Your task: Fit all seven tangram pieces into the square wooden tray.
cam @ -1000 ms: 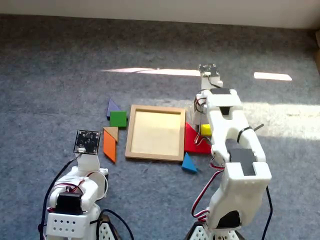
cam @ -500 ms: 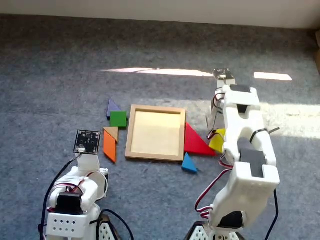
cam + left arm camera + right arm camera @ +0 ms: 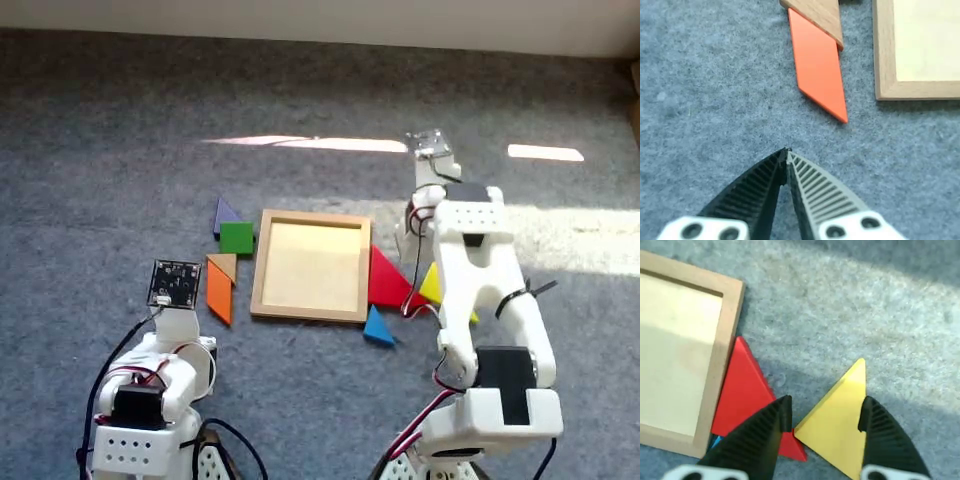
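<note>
The right gripper (image 3: pixel 826 405) is about half open and holds nothing. It hangs over the yellow triangle (image 3: pixel 837 417), which lies flat on the grey carpet (image 3: pixel 120 130) between the two fingers. I cannot tell if the fingers touch it. Just off the side of one finger is the red triangle (image 3: pixel 742 390) - one yellow corner comes right up to its edge. Past the red triangle, farther from this gripper, is the square wooden tray (image 3: pixel 729 335), and the red piece lies against the tray's rim. The small blue triangle (image 3: pixel 378 327) lies back toward this arm's base, near the tray's corner.

The left gripper (image 3: pixel 786 151) is closed tight, tip to tip, with nothing in it. It points down at bare carpet. A little way ahead of its tip lies the orange slanted piece (image 3: pixel 819 70), flat on the carpet. Beyond that is the wood-coloured triangle (image 3: pixel 817 15), touching the orange piece's far end. The tray's rim runs along beside them, ahead and off to one side of this gripper. In the high view, still farther ahead of this gripper, are the green square (image 3: pixel 237 238) and then the purple triangle (image 3: pixel 225 214), close together by the tray's far corner.

All seven pieces lie on the carpet outside the tray - four on the left gripper's side, three on the right gripper's side.
</note>
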